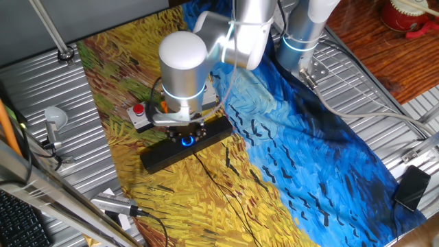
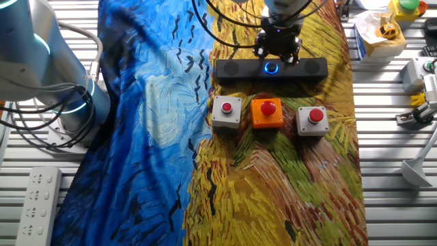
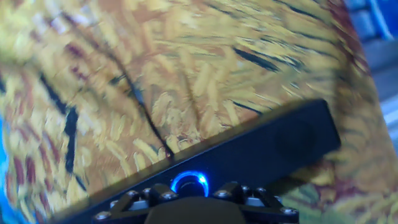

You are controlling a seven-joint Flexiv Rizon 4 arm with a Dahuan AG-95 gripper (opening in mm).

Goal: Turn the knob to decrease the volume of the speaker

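Note:
The speaker (image 2: pixel 235 68) is a long black bar lying across the yellow part of the painted cloth; it also shows in one fixed view (image 1: pixel 158 158) and in the hand view (image 3: pixel 292 140). The knob (image 2: pixel 272 67) sits at its middle, ringed in glowing blue, and shows too in one fixed view (image 1: pixel 186 141) and the hand view (image 3: pixel 191 183). My gripper (image 2: pixel 276 49) hangs straight over the knob, just above it (image 1: pixel 185 130). In the hand view the gripper (image 3: pixel 193 195) has a finger either side of the knob, spread wider than it, open and holding nothing.
Three button boxes stand in a row in front of the speaker: grey (image 2: pixel 227 111), orange (image 2: pixel 267 113), grey (image 2: pixel 313 119). A thin black cable (image 3: pixel 146 121) runs from the speaker across the cloth. A power strip (image 2: pixel 33 198) lies on the metal table at the left.

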